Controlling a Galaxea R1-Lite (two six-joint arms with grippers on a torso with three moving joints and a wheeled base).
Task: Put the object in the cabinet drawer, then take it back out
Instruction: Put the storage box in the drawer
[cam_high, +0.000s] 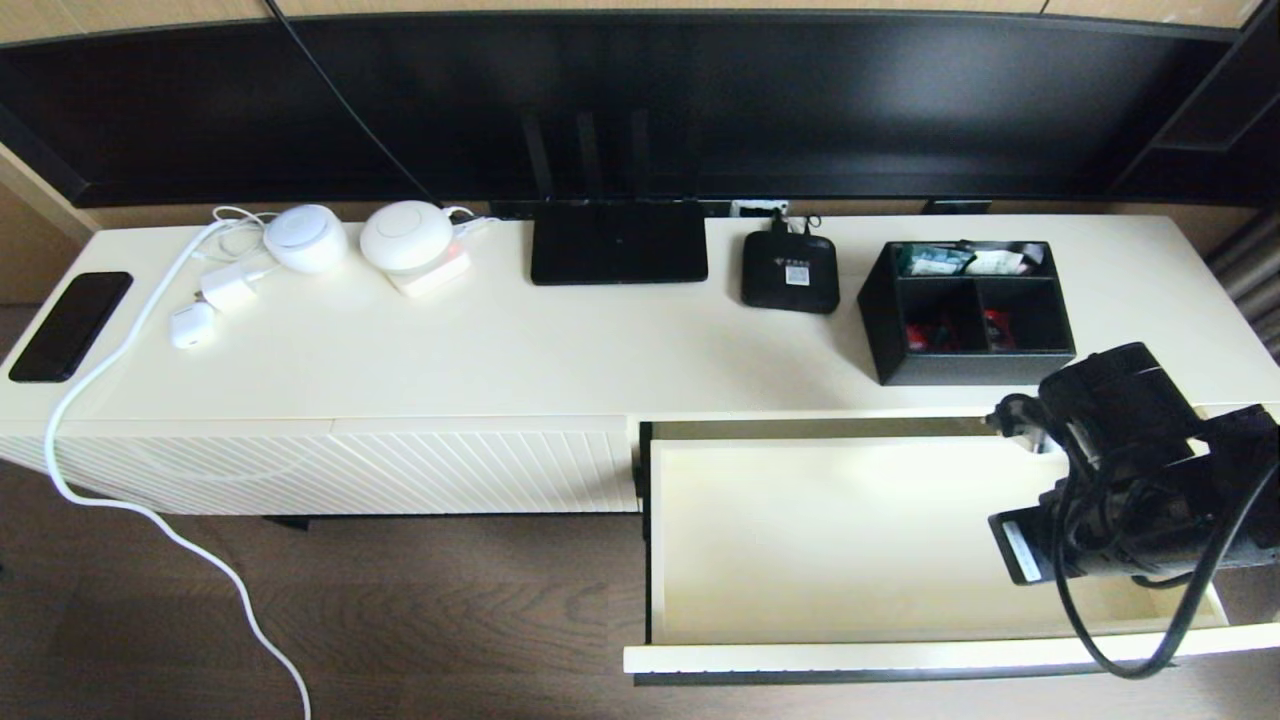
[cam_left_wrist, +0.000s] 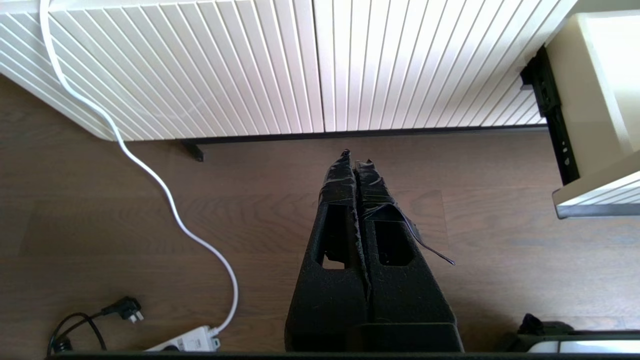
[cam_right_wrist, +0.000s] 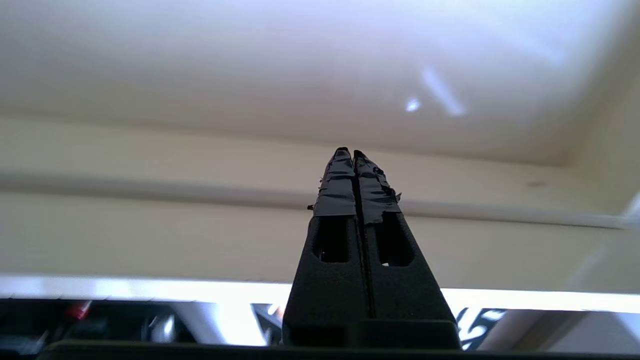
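Observation:
The black organizer box (cam_high: 968, 312) stands on the cabinet top at the right, just behind the open drawer, with small colourful packets in its three compartments. The cream cabinet drawer (cam_high: 850, 540) is pulled fully out and its plain interior holds nothing. My right arm (cam_high: 1130, 470) hangs over the drawer's right end, in front of the box and not touching it. In the right wrist view my right gripper (cam_right_wrist: 352, 152) is shut on nothing, facing a cream drawer wall (cam_right_wrist: 200, 225). My left gripper (cam_left_wrist: 354, 156) is shut and empty, low over the wooden floor in front of the cabinet, out of the head view.
On the cabinet top stand a flat black router (cam_high: 618, 243), a small black set-top box (cam_high: 789, 270), two white round devices (cam_high: 305, 238) and a dark phone (cam_high: 70, 325). A white cable (cam_high: 150, 510) runs down to the floor. The ribbed panel (cam_left_wrist: 300, 65) left of the drawer is closed.

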